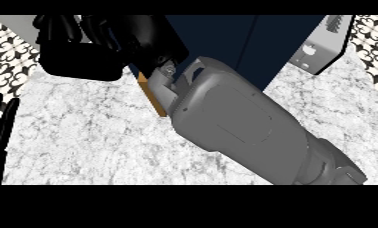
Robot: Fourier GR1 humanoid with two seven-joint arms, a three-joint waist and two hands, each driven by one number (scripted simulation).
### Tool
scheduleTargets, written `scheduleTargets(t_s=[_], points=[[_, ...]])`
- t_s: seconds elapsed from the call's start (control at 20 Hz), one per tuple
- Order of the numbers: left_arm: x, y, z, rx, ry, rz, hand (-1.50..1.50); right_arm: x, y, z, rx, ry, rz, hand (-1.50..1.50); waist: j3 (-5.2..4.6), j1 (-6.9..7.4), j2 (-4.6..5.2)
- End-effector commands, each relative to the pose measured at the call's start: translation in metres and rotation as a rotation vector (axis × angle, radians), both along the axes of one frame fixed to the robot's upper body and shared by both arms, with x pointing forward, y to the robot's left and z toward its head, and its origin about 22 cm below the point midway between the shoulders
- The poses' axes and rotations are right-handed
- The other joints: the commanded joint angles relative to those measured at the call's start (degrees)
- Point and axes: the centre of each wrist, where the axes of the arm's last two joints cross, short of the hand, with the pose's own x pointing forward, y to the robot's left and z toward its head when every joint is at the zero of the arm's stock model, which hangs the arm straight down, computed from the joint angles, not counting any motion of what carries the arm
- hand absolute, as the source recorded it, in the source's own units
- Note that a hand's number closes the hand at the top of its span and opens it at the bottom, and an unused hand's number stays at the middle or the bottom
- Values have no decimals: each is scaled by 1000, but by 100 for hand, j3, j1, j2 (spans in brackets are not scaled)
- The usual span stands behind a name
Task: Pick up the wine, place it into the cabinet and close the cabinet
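My right forearm (pixel 244 122) comes in from the lower right and fills the middle of the head view. Its black right hand (pixel 81 59) is at the upper left, beside the left side of the dark blue cabinet (pixel 221 37). A wood-coloured piece shows just under the wrist. The arm and hand hide most of the cabinet front. No wine bottle shows anywhere. A thin black sliver (pixel 7 119) at the left edge looks like part of my left hand.
The grey marbled counter (pixel 81 137) spreads across the lower left and right. A light grey panel (pixel 321 44) stands tilted at the cabinet's right. Patterned floor tiles (pixel 18 54) show at the far left and right.
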Motion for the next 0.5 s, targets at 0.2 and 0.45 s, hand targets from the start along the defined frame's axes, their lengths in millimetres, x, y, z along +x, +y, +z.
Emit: scheduleTargets(t_s=[0.2,0.45], points=[[-4,-5,-5,2,5,-1,-150,60,-22,-12,-8,35,-55,150,4,13,10],[8,2,11,30,3,-3,-150,72,-32,-30,-15,7,-82,150,8,-2,16]])
